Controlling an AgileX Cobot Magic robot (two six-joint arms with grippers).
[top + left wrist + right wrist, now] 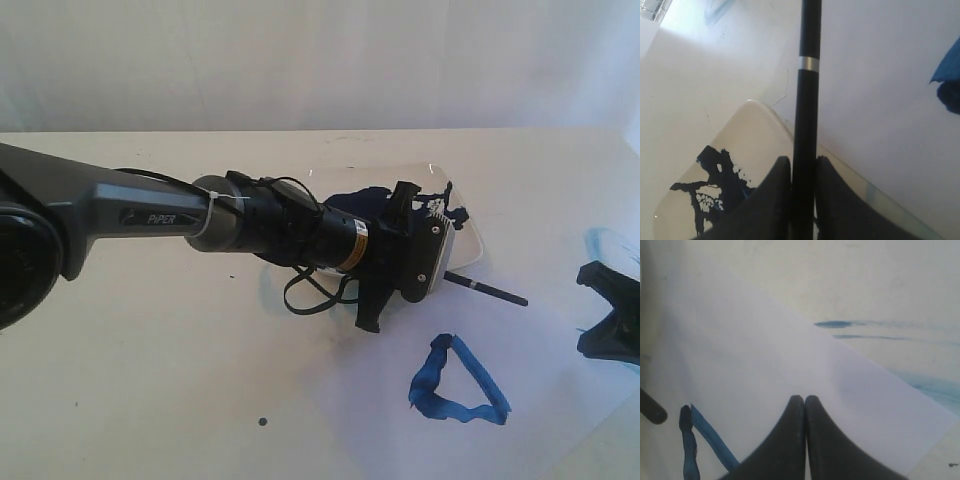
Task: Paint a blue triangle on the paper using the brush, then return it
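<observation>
Exterior view: the left gripper (pixel 438 262) reaches toward the table's far edge and hangs over the white plate (pixel 472 246), its jaws pinched tight on the black handle of the brush (pixel 492 290). The brush juts out past the plate's near corner, over the paper (pixel 550 345); its bristle tip cannot be made out. The blue triangle (pixel 450 408) sits closed on the paper, close to the table's near edge. The painting therefore looks finished, and the arm seems placed to put the brush back on the plate, beside the dark navy blotch (pixel 715 175). By the table's right edge, the right gripper (pixel 800 400) is closed on nothing. Its fingertips point down at the paper, hovering above the sheet without touching it.
</observation>
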